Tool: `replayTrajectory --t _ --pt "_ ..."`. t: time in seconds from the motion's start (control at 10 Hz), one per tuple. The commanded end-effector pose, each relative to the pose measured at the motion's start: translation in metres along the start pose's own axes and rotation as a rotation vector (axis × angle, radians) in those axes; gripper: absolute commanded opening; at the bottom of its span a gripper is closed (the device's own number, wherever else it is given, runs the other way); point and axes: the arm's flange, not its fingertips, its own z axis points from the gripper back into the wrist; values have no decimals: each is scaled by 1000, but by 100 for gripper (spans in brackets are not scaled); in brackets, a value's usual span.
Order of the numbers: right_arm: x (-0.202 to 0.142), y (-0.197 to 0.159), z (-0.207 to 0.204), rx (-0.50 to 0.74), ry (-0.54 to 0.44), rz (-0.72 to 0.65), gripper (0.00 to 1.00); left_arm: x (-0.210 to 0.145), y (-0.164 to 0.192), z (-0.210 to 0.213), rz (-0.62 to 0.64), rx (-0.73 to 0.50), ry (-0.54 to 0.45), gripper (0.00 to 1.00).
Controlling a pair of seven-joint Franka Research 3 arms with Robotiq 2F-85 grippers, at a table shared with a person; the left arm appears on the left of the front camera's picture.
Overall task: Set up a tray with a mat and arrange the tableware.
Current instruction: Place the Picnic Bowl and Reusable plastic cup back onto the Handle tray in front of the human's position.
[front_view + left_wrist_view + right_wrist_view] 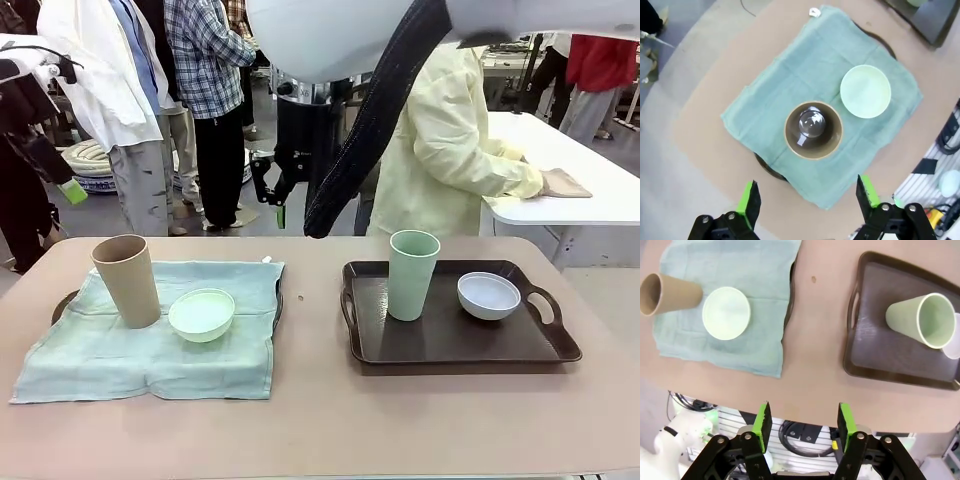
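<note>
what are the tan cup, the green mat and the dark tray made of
Tan cup: looks like matte plastic, with smooth even walls and no shine. Green mat: cloth, possibly woven cotton; it wrinkles and lies limp. Dark tray: probably hard plastic, semi-gloss, with faint reflections on its floor.

Cup (127, 280) left of bowl (201, 314) on mat (120, 362); tray (445, 338) right of mat.

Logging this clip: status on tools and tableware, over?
Left tool open, empty, above tan cup. Right tool open, empty, high up. Tan cup, green bowl on mat; mint cup, white bowl on bare tray. Path unobstructed.
</note>
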Motion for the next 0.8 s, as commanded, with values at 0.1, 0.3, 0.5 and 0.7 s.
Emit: replayTrajectory --t 0.1,0.3,0.5,0.7 --pt "0 0 0 0 0 0 69 -4 -5 -2 -2 13 2 100" --pt "0 0 0 0 0 0 69 -4 -5 -2 -2 13 2 100" --pt "0 0 0 0 0 0 69 -4 -5 -2 -2 13 2 100" --pt "0 0 0 0 0 0 69 -4 -5 -2 -2 13 2 100"
